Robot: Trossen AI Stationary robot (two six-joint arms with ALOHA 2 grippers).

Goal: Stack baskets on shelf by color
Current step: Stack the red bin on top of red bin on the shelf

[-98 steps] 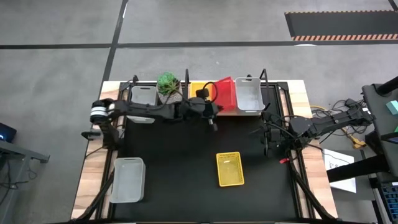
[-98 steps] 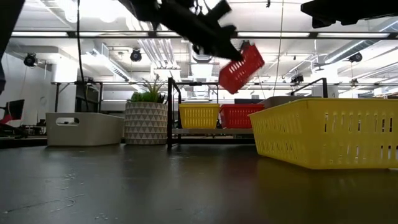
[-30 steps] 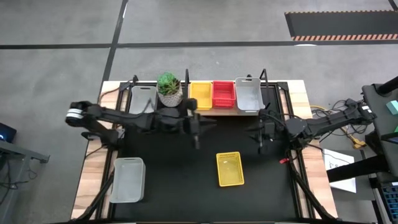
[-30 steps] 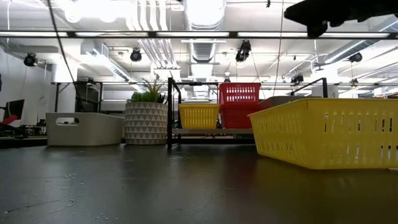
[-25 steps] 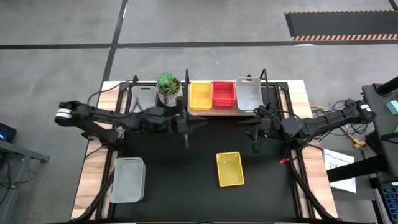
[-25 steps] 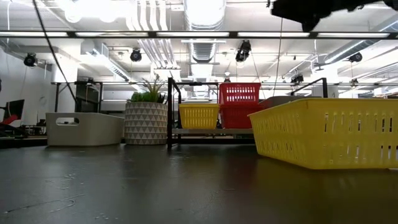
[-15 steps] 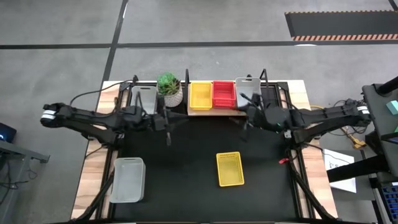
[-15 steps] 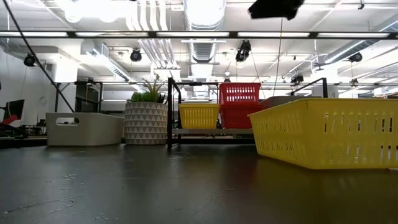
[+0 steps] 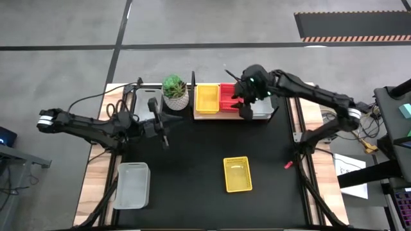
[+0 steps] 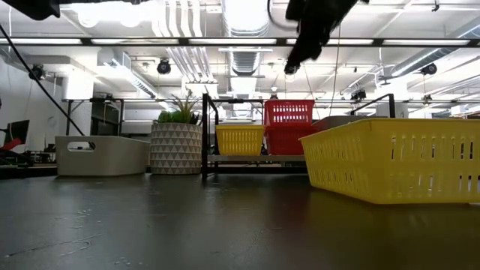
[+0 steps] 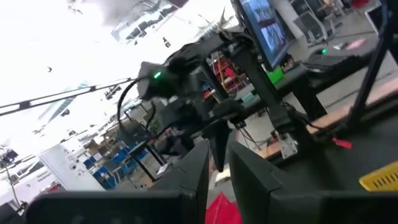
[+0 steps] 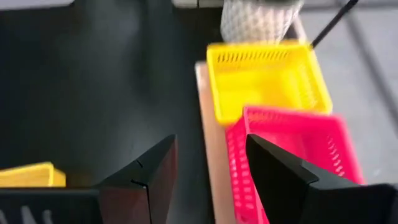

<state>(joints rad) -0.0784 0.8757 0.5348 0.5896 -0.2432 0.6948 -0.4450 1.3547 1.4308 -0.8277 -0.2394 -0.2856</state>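
Swung up from the desk's right edge, right pincer (image 9: 243, 102) now hangs apart over red baskets (image 9: 230, 97) on the shelf (image 9: 207, 115), upper centre. Left pincer (image 9: 163, 131) retreated left; I cannot tell its fingers' state.

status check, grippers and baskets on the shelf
Right gripper open above the red baskets on the shelf. Left gripper idle over the table's left. Yellow basket loose on the table.

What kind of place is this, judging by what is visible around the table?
Probably a robotics lab or workshop in an industrial hall. The low view shows exposed ceiling ducts and strip lights; the high view shows a bare concrete floor with hazard striping; the left wrist view shows a computer monitor on a workbench.
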